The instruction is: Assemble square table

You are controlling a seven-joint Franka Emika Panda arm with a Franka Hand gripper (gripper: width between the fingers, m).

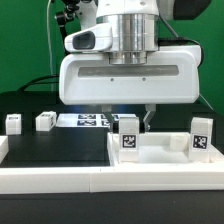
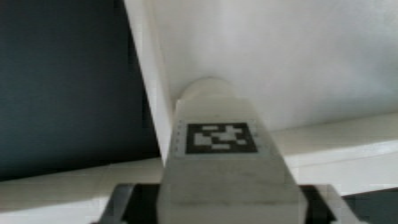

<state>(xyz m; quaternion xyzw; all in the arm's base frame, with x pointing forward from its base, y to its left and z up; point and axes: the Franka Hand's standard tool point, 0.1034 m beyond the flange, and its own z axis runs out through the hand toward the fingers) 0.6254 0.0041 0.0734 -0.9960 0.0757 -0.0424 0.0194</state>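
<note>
**Claw (image 1: 131,127) closes on a leg (image 1: 128,139) on the top (image 1: 160,165)**

The claw is partly closed. Its fingers (image 2: 134,205) are closing on both sides of the leg. The leg stands upright on the white top, near the top's end on the exterior view's left. The top lies on the black tabletop (image 1: 50,155). A second leg (image 1: 200,136) stands at the top's other end. A third leg (image 1: 45,121) and a fourth leg (image 1: 13,123) lie well apart from it, left of the marker board (image 1: 85,120) in the exterior view.
</note>
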